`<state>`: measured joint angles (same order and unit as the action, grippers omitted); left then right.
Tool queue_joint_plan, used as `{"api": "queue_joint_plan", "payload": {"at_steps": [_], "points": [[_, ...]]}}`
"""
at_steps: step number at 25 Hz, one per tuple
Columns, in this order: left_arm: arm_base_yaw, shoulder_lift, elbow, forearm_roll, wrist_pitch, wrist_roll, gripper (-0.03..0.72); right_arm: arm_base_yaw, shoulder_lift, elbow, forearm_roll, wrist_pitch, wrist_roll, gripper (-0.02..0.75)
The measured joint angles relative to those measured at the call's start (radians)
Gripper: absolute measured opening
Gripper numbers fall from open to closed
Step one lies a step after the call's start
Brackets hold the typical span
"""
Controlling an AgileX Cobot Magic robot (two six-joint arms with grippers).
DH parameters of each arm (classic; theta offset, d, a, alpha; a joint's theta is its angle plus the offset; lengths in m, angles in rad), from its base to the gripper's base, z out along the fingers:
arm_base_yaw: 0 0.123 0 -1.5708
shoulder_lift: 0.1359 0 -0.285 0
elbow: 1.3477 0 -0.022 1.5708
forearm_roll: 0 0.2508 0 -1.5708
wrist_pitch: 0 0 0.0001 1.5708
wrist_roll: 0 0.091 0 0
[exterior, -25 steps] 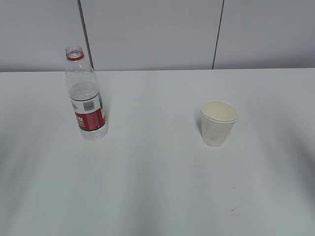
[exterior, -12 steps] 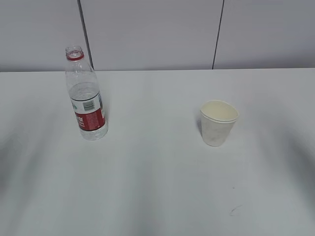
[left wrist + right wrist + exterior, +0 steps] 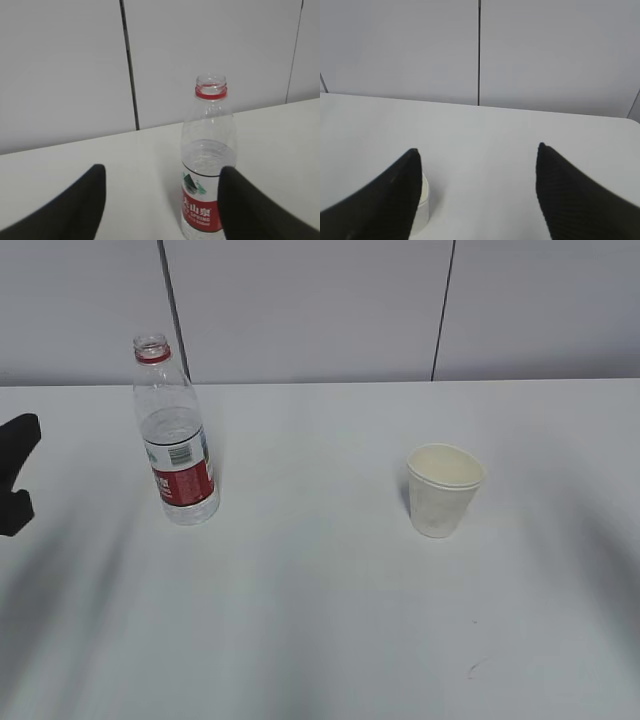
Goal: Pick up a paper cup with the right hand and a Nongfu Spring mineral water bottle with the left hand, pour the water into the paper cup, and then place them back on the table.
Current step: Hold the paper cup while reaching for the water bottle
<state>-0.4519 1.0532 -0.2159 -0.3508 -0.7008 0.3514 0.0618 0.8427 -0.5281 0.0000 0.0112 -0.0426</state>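
While the Nongfu Spring mineral water bottle (image 3: 175, 435) is stood upright and uncapped on the table (image 3: 320, 620), with the water (image 3: 172, 427) filling roughly its lower half, the paper cup (image 3: 443, 489) is seen upright well to the right of the bottle, its mouth open upward. Only the black tip of the left hand (image 3: 15, 475) is seen in the exterior view, at the frame edge to the left of the bottle and apart from it. In the left wrist view the left hand (image 3: 162, 200) is held spread wide, nothing gripped, with the bottle (image 3: 207, 165) ahead of it, partly overlapped by the right-hand finger. In the right wrist view the right hand (image 3: 477, 192) is likewise spread and empty, and the cup (image 3: 420, 210) is glimpsed behind its left-hand finger.
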Motion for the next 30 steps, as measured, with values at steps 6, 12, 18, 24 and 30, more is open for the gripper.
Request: {"api": "queue_joint_plan", "payload": {"at_steps": [6, 12, 18, 24, 30], "points": [[-0.001, 0.198, 0.029, 0.214, -0.159, -0.227, 0.439, 0.000, 0.000, 0.034, -0.044, -0.034, 0.000, 0.529], [-0.001, 0.401, 0.029, 0.351, -0.328, -0.257, 0.439, 0.000, 0.017, 0.068, -0.056, -0.107, 0.053, 0.516], [-0.001, 0.586, 0.029, 0.390, -0.431, -0.258, 0.439, 0.000, 0.077, 0.122, -0.253, -0.271, 0.294, 0.504], [-0.001, 0.625, 0.028, 0.390, -0.436, -0.258, 0.439, 0.000, 0.197, 0.149, -0.519, -0.420, 0.439, 0.502], [-0.001, 0.625, 0.028, 0.390, -0.437, -0.258, 0.439, 0.000, 0.388, 0.194, -0.575, -0.661, 0.424, 0.501]]}}
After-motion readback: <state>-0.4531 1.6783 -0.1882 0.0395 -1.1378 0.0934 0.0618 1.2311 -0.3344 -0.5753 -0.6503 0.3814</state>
